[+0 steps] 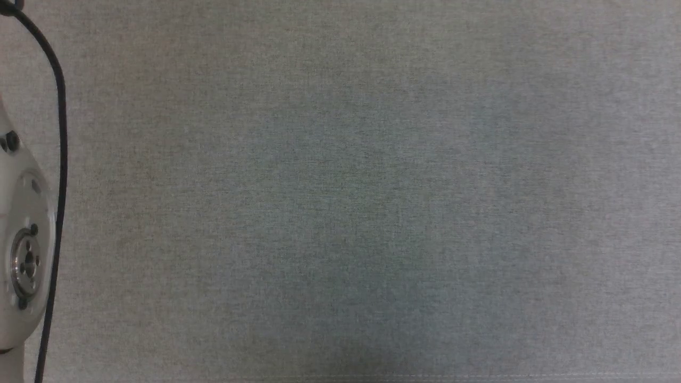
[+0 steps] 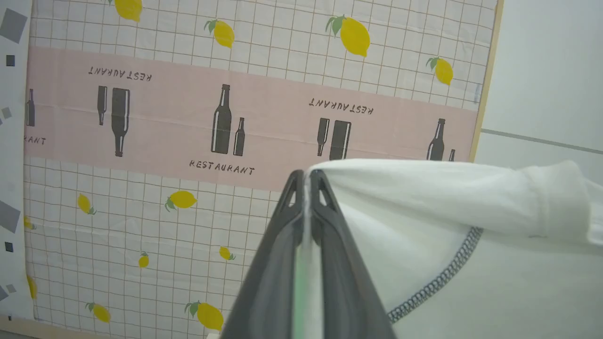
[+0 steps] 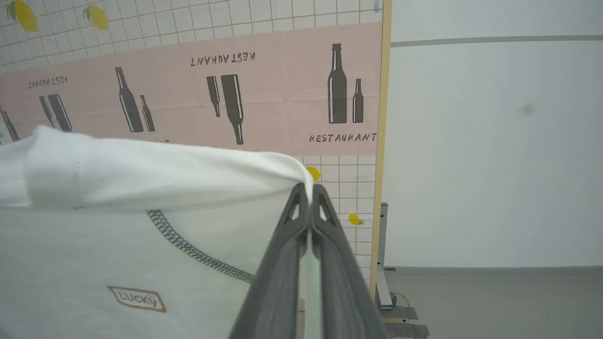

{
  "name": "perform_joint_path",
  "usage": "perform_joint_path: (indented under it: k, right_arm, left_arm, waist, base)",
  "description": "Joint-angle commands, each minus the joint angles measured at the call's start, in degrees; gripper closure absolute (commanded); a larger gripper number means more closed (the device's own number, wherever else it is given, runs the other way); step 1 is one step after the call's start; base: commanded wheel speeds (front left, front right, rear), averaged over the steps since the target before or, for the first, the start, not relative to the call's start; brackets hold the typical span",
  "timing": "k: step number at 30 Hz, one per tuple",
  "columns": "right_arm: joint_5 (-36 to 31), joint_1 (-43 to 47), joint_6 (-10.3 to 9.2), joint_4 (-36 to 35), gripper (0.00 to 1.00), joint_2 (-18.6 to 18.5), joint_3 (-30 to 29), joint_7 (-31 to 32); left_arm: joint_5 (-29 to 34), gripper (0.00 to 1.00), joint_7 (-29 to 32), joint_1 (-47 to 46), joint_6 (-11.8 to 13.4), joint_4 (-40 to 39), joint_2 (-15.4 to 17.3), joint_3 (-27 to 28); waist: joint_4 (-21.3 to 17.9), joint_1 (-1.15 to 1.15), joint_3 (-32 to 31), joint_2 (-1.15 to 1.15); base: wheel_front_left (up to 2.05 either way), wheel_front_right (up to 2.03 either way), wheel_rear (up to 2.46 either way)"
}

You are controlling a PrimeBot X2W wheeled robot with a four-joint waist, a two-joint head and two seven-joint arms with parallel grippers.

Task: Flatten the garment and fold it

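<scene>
ROBOT HOLDS SHIRT ALOFT: A white T-shirt (image 2: 447, 226) hangs stretched in mid-air between the robot's two grippers, in front of a backdrop (image 2: 188, 117) printed with lemons and bottles. The left gripper (image 2: 308, 176) is clenched on one top edge of the cloth and the right gripper (image 3: 308, 188) on the other, each pinching a thin line of fabric between its closed fingers. Dark zigzag stitching (image 2: 443, 278) curves below each grip, and a small "LUCKY" label (image 3: 136, 299) faces the right wrist camera. In the head view the grey, cloth-topped counter (image 1: 340, 191) lies below, with a pale forearm (image 1: 21, 255) and its black cable (image 1: 58, 159) at the left edge. The job looks to be at an early stage. The shirt is lifted and spread, apparently by its shoulders, but it is not yet laid flat on the counter and no fold has been made.
</scene>
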Motion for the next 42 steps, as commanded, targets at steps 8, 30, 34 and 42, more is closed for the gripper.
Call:
perform_joint_path:
  k: [8, 30, 34, 42]
  right_arm:
    - [5.57, 6.31, -0.1, 3.18, 1.0, -2.4, 7.65, -2.37]
    - [29.65, 70.38, -0.1, -16.26, 1.0, -10.81, 19.12, 5.3]
    - [29.44, 80.32, -0.1, -21.19, 1.0, -11.7, 17.53, 11.6]
    - [26.77, 94.09, -0.1, -32.46, 1.0, -10.68, 14.16, 26.28]
  left_arm:
    - [-2.92, 1.0, -2.56, 6.14, -3.74, 6.6, -0.26, 0.0]
    - [-12.84, 1.0, -7.35, 61.46, -8.27, 4.67, -8.33, -3.92]
    - [-13.48, 1.0, -4.02, 70.03, -7.43, 2.73, -8.05, -4.74]
    - [-13.12, 1.0, 4.23, 81.48, -1.98, -4.27, -4.58, -5.13]
  waist:
    - [2.1, 0.0, -1.34, 0.0]
    - [6.05, 0.0, -24.27, 0.0]
    - [6.14, 0.0, -26.03, 0.0]
    - [5.53, 0.0, -28.18, 0.0]
  base:
    - [0.0, 0.0, 0.0]
    - [0.0, 0.0, 0.0]
    - [0.0, 0.0, 0.0]
    - [0.0, 0.0, 0.0]
